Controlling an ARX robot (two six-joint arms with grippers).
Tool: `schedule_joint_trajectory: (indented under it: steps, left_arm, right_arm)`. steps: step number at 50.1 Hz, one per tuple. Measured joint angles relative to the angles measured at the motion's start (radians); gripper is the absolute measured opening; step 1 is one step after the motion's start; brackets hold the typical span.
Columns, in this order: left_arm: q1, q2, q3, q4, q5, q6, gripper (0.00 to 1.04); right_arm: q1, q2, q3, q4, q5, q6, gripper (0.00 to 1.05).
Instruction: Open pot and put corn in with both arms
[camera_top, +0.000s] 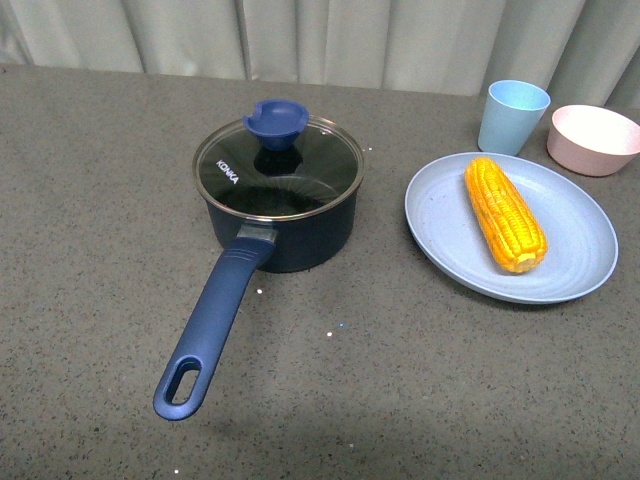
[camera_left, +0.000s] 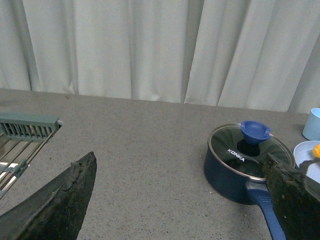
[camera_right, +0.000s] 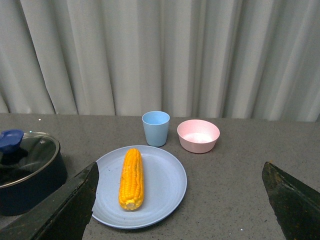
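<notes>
The navy pot (camera_top: 285, 235) stands mid-table with its glass lid (camera_top: 278, 166) on, blue knob (camera_top: 275, 121) up, long handle (camera_top: 215, 325) pointing toward me. The corn (camera_top: 505, 213) lies on a light blue plate (camera_top: 580, 255) to the pot's right. Neither arm shows in the front view. My left gripper (camera_left: 180, 200) is open above bare table, well short of the pot (camera_left: 230, 172); one fingertip (camera_left: 290, 190) overlaps the handle in view. My right gripper (camera_right: 180, 200) is open, held back from the corn (camera_right: 131, 177) and plate (camera_right: 165, 185), nothing between its fingers.
A light blue cup (camera_top: 512, 115) and a pink bowl (camera_top: 592, 138) stand behind the plate at the back right. Pale curtains hang along the table's far edge. A metal rack (camera_left: 22, 137) with a grey-green rim shows in the left wrist view, far left of the pot.
</notes>
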Motion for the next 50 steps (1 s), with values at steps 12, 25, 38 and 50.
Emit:
schedule_joint_trajectory:
  steps: [12, 25, 38, 50]
  left_arm:
    - [0.0, 0.0, 0.0, 0.0, 0.0, 0.0, 0.98]
    - [-0.089, 0.241, 0.005, 0.204, -0.282, -0.037, 0.98]
    - [-0.176, 1.026, 0.159, 0.824, -0.27, -0.098, 0.98]
    - [-0.257, 1.477, 0.373, 0.89, -0.232, -0.165, 0.98]
  right_arm:
    - [0.0, 0.0, 0.0, 0.0, 0.0, 0.0, 0.96]
    - [0.0, 0.0, 0.0, 0.0, 0.0, 0.0, 0.96]
    - [0.0, 0.0, 0.0, 0.0, 0.0, 0.0, 0.96]
    - [0.0, 0.0, 0.0, 0.0, 0.0, 0.0, 0.96]
